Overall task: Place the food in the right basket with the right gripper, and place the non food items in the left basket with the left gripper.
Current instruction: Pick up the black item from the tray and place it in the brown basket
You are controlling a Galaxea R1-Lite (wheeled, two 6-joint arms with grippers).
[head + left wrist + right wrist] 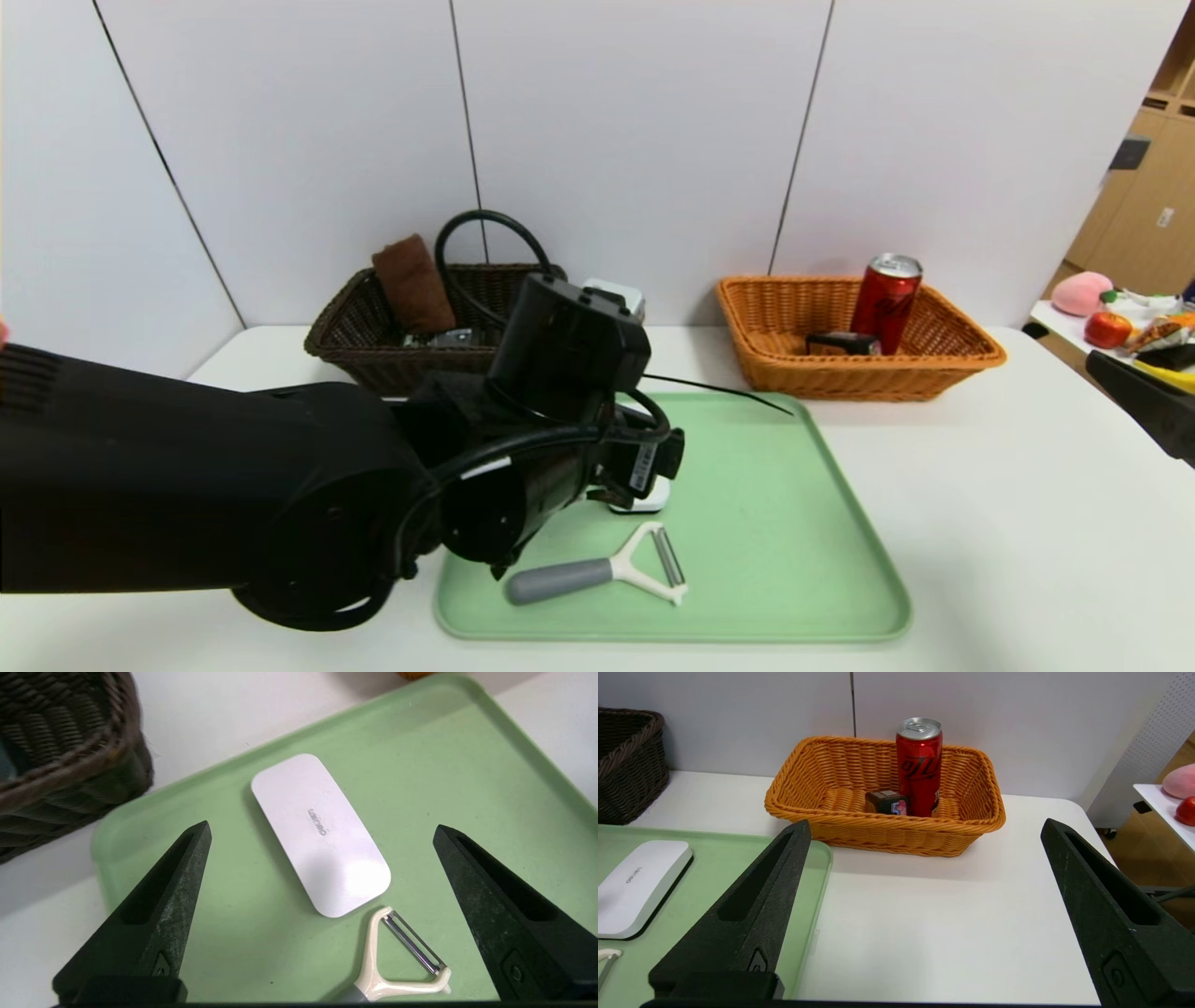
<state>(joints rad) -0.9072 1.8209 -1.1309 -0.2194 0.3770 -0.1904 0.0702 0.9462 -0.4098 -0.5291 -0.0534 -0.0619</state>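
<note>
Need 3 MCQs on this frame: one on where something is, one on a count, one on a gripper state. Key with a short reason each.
1. Where does the red can stand?
A. on the green tray
B. in the orange basket
C. in the dark basket

2. How many things lie on the green tray?
A. one
B. two
C. four

3. How is the left gripper?
A. open, above the white case
B. shut on the peeler
C. shut on the white case

Key:
1 B: the can is upright inside the orange basket, beside a small dark box.
2 B: only the white case and the peeler are on the tray.
3 A: the left wrist view shows its fingers spread wide with the case between them, untouched. The right gripper is open too, off to the right of the tray, holding nothing.
</note>
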